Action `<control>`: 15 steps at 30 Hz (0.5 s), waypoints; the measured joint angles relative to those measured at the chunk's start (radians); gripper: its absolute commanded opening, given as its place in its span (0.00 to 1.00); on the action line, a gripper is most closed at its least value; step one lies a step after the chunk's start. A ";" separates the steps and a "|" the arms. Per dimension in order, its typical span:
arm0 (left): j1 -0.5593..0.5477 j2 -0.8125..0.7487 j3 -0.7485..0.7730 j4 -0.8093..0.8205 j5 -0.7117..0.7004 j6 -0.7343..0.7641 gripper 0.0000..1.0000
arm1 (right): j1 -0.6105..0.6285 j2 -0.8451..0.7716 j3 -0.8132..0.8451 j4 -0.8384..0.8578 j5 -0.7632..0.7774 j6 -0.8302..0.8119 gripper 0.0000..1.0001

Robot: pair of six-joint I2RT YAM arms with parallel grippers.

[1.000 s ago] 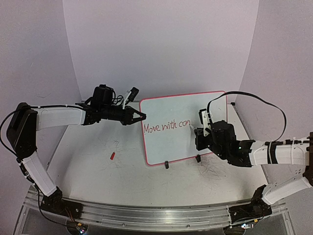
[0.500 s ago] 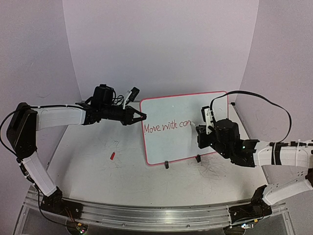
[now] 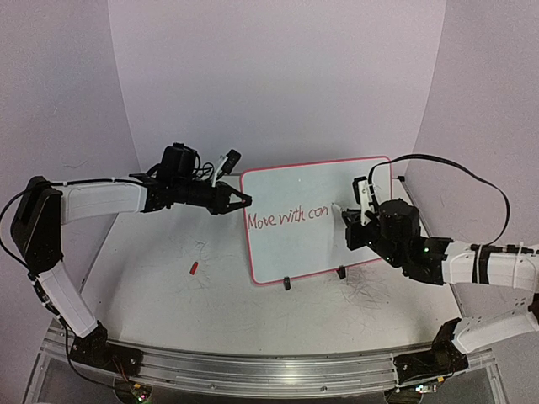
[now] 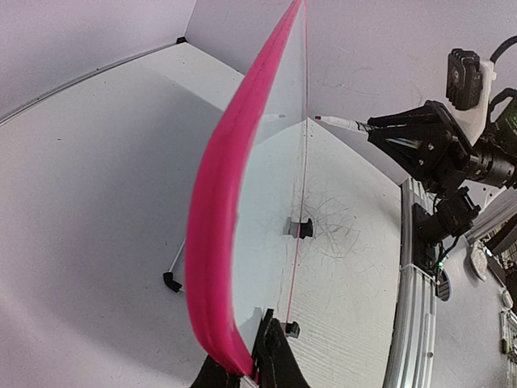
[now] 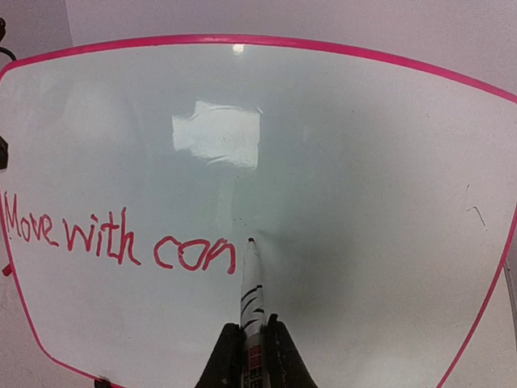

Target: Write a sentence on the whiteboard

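Observation:
The whiteboard (image 3: 324, 244) stands upright on two black clip feet, its red rim (image 4: 218, 202) seen edge-on in the left wrist view. The sentence (image 3: 286, 218) reads "Move with con" in red (image 5: 121, 240). My left gripper (image 3: 244, 200) is shut on the board's left edge (image 4: 249, 373). My right gripper (image 3: 349, 221) is shut on a white marker (image 5: 252, 284) with black stripes. The marker's red tip is just right of the "n", at or very near the board. The right gripper (image 4: 380, 129) and marker (image 4: 339, 123) also show in the left wrist view.
A small red marker cap (image 3: 193, 268) lies on the table left of the board. Grey scribble marks (image 3: 364, 291) cover the table in front of the board's right foot (image 3: 341, 272). An aluminium rail (image 3: 253, 370) runs along the near edge.
My right gripper has moved right and slightly up with the marker, from the end of the "n" to just past it. The left arm and board have not moved.

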 measured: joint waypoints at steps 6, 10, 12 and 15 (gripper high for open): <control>-0.001 0.000 0.000 -0.001 -0.001 0.004 0.00 | -0.002 0.011 0.000 0.006 0.000 -0.011 0.00; -0.001 0.000 0.000 -0.001 -0.001 0.009 0.00 | -0.002 0.015 0.000 0.018 0.001 -0.015 0.00; -0.001 0.000 0.000 -0.001 -0.001 0.013 0.00 | -0.002 0.016 0.000 0.025 0.002 -0.015 0.00; -0.002 0.000 0.000 -0.001 -0.001 0.019 0.00 | -0.002 0.024 0.000 0.037 0.008 -0.015 0.00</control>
